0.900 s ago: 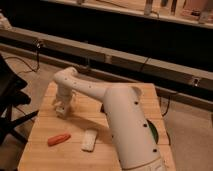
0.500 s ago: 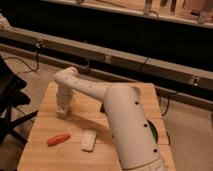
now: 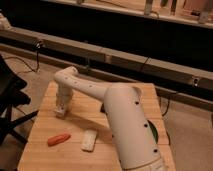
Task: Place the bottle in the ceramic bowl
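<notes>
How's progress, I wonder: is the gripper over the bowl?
No: the gripper is down near the left table edge, the bowl far right.

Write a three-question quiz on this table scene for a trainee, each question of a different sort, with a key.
1. True or false: the orange object lies on the table beside the flat white block.
2. Where is the gripper? A: high above the table. B: shut, down at the tabletop, beyond the orange object, on the left of the view. C: resting on the flat white block.
3. Which dish does the arm partly hide?
Key: 1 true; 2 B; 3 the ceramic bowl.
</notes>
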Action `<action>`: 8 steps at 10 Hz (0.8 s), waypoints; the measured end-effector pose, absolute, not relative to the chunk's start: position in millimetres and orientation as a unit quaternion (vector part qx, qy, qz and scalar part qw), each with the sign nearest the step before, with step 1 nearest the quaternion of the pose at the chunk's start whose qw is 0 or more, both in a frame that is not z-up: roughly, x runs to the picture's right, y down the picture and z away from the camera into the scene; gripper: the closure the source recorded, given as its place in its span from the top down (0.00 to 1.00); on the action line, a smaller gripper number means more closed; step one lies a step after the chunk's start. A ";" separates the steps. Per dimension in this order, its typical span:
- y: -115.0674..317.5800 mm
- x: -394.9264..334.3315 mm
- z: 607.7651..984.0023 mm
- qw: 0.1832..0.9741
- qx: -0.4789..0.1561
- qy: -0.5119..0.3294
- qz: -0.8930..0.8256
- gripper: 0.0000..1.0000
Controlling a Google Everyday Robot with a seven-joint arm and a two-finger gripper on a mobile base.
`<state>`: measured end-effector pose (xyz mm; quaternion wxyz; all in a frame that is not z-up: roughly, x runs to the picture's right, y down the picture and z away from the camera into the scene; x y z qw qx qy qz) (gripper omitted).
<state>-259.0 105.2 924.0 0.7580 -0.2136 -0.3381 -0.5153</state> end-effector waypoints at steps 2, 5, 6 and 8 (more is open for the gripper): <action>100.1 -253.5 920.6 0.760 -0.216 -0.338 -0.511 0.12; 97.2 -255.2 917.9 0.762 -0.214 -0.340 -0.508 0.12; 93.3 -252.9 913.5 0.762 -0.214 -0.341 -0.507 0.12; 90.2 -247.2 910.6 0.764 -0.217 -0.340 -0.504 0.12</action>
